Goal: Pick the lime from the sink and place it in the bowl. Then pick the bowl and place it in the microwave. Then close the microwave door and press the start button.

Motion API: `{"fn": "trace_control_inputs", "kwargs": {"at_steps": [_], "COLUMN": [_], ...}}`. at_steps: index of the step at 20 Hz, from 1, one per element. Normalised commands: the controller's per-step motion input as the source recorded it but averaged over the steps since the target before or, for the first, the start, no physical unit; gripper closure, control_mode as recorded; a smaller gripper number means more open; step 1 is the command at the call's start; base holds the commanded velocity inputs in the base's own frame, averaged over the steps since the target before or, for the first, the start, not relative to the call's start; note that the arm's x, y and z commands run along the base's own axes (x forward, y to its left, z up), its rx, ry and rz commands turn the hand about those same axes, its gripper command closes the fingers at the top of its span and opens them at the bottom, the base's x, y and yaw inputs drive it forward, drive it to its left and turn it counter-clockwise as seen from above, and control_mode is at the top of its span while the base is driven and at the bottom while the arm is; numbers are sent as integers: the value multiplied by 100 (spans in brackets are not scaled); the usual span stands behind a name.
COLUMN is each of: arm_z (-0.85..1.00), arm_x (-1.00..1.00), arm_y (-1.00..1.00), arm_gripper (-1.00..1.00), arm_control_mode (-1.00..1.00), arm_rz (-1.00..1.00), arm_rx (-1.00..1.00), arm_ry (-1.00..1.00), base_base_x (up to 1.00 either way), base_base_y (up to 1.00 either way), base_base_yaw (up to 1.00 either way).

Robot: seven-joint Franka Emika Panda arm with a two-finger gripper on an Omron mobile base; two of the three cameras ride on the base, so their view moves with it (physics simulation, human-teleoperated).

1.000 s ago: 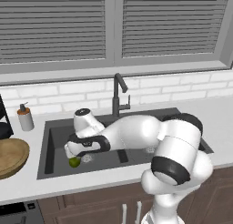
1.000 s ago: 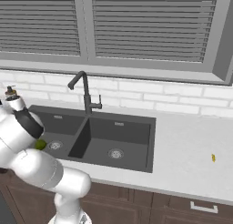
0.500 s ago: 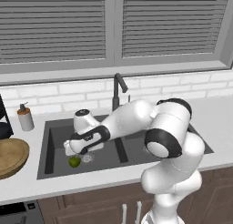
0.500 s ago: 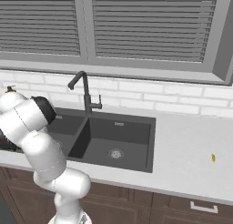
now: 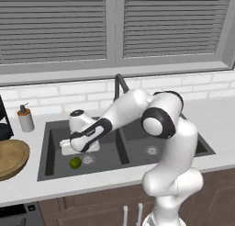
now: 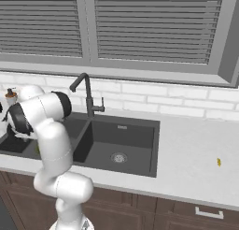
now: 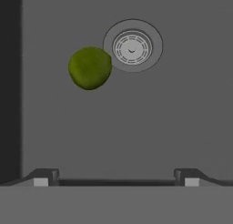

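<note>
The lime [image 5: 75, 162] [image 7: 89, 68] lies on the floor of the left basin of the dark sink [image 5: 50, 165], right beside the round drain [image 7: 132, 47]. My gripper [image 5: 79, 149] hangs inside that basin just above and behind the lime, not touching it. In the hand view its two dark fingertips [image 7: 42, 178] stand far apart at the bottom, open, with nothing between them. The wooden bowl [image 5: 9, 157] rests on the counter left of the sink, partly cut off by the frame edge. The microwave and its door are out of view.
A dark gooseneck faucet [image 6: 86, 94] rises behind the divider between the basins. A soap dispenser [image 5: 25, 118] stands on the counter at the back left. A small yellow object [image 6: 218, 162] lies on the right counter. The basin wall [image 7: 10, 82] is close to the lime.
The arm's elbow has swung upward and back while the hand stayed low in the left basin above the lime. The lime has not moved. The jaws stay open.
</note>
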Motion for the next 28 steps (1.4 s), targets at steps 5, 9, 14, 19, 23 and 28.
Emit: {"fn": "trace_control_inputs", "kwargs": {"at_steps": [5,9,14,19,23,28], "arm_z": [-28,-25,-25,-35,-27,-19], "arm_x": [29,25,22,23,19,19], "arm_y": [1,11,6,5,3,14], "arm_gripper": [-100,-100,-100,-100,-100,-100], "arm_control_mode": [-100,-100,-100,-100,-100,-100], "arm_rz": [0,-1,-1,-1,0,0], "arm_rx": [0,0,0,0,0,0], "arm_ry": [7,7,5,1,0,-2], "base_base_x": [0,0,0,0,0,0], "base_base_y": [0,0,0,0,0,0], "base_base_yaw": [0,0,0,0,0,0]}}
